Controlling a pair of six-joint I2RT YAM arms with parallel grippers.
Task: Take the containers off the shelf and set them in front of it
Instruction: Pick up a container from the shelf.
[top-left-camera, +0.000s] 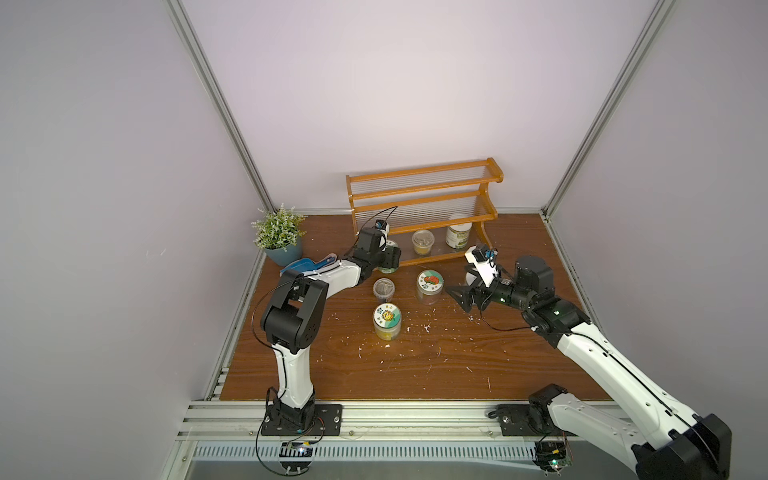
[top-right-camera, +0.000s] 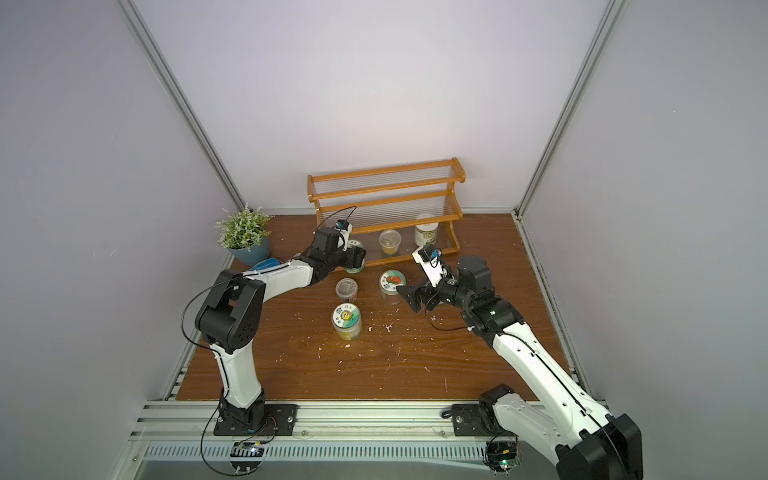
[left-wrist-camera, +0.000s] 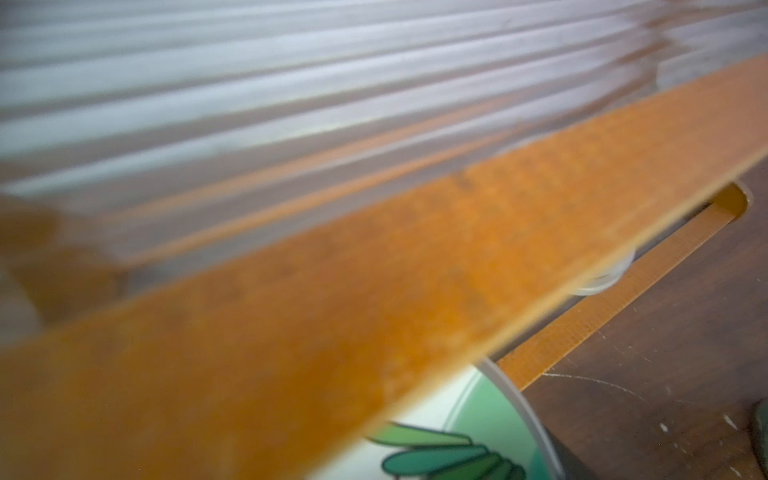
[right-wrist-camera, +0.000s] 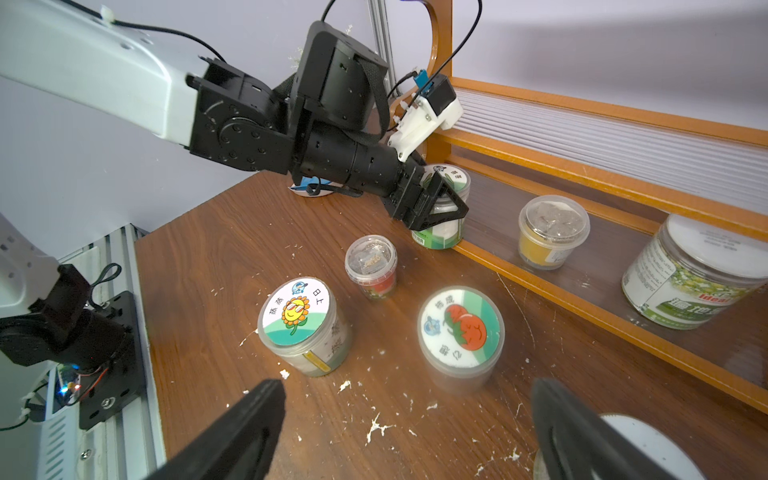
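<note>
table (top-left-camera: 457, 365): brown wood, both arms come in from the near edge. right arm (top-left-camera: 602, 361) stretches toward the middle, left arm (top-left-camera: 291, 307) bends toward the shelf's left end.

shelf (top-left-camera: 424, 171): orange wood, three stepped tiers with clear ribbed panels, standing at the back against the wall.

potted plant (top-left-camera: 277, 232): back-left corner, well apart from the jars.

bottom tier: big white-lid jar (top-left-camera: 458, 235) with a green label near the right end, yellow cup (top-left-camera: 423, 242) with a clear lid in the middle. both upright.

green-lid jar (right-wrist-camera: 442, 235): at the tier's left front corner. can't tell if it stands on the tier or on the table just off it.

on the table in front of the shelf, all upright, near each other, none touching: tomato-lid jar (top-left-camera: 430, 286), sunflower-lid jar (top-left-camera: 387, 321), small clear-lid cup (top-left-camera: 383, 289) with red inside. the cup sits between the green-lid jar and the sunflower-lid jar.

white-lid tub (right-wrist-camera: 640, 440): on the table, mostly hidden behind a right finger.

left gripper (right-wrist-camera: 451, 197): jaws either side of the green-lid jar, one finger across its front. can't tell if they're clamped on it or just around it. left wrist view is blurred, only shelf rail and a slice of that lid.

right gripper (right-wrist-camera: 405, 386): jaws wide apart, nothing between them, held high above the level of the tomato-lid jar and pointing at it.

crumbs (top-left-camera: 424, 328): white bits scattered on the table.
</note>
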